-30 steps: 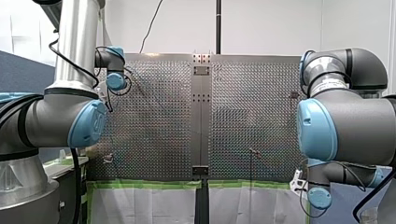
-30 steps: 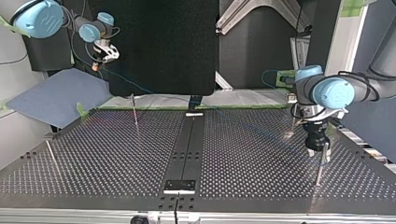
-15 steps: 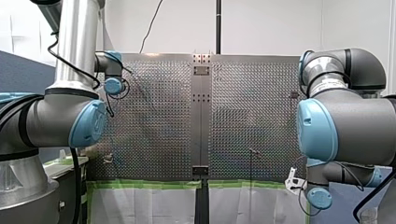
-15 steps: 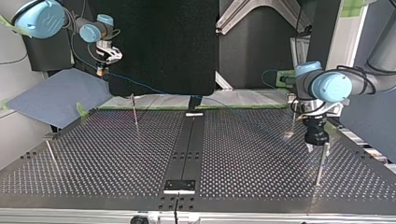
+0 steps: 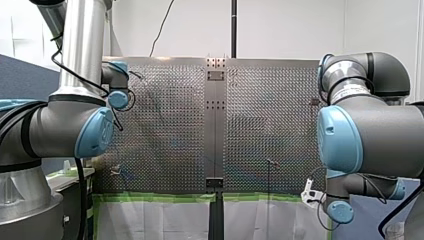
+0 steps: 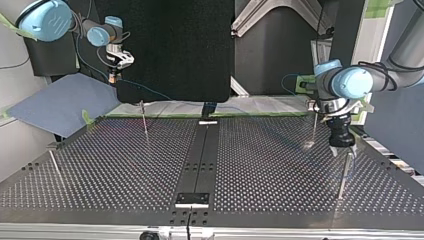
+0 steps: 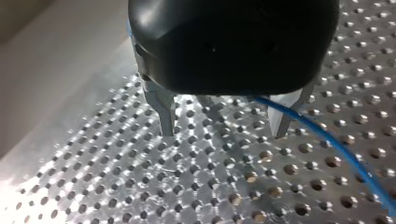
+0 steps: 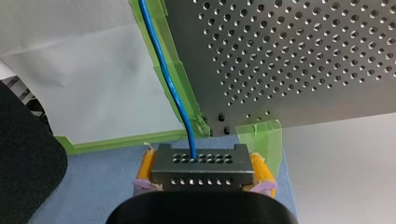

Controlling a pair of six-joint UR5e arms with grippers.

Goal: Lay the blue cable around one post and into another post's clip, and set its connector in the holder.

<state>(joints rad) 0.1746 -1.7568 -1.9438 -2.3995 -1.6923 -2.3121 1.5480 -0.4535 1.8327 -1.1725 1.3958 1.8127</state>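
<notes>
One perforated table (image 6: 125, 165) being worked | left gripper (image 7: 224, 131) being held spread, empty | blue cable (image 8: 168, 79), judged limp, light, being trailed across it | connector (image 8: 203, 161) being pinched by rigid sides in right gripper (image 8: 203, 170), off table's edge.

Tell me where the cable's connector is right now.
In the right wrist view, the connector sits clamped in my right tool, over the blue mat, just off the green-taped corner of the perforated table.
</notes>
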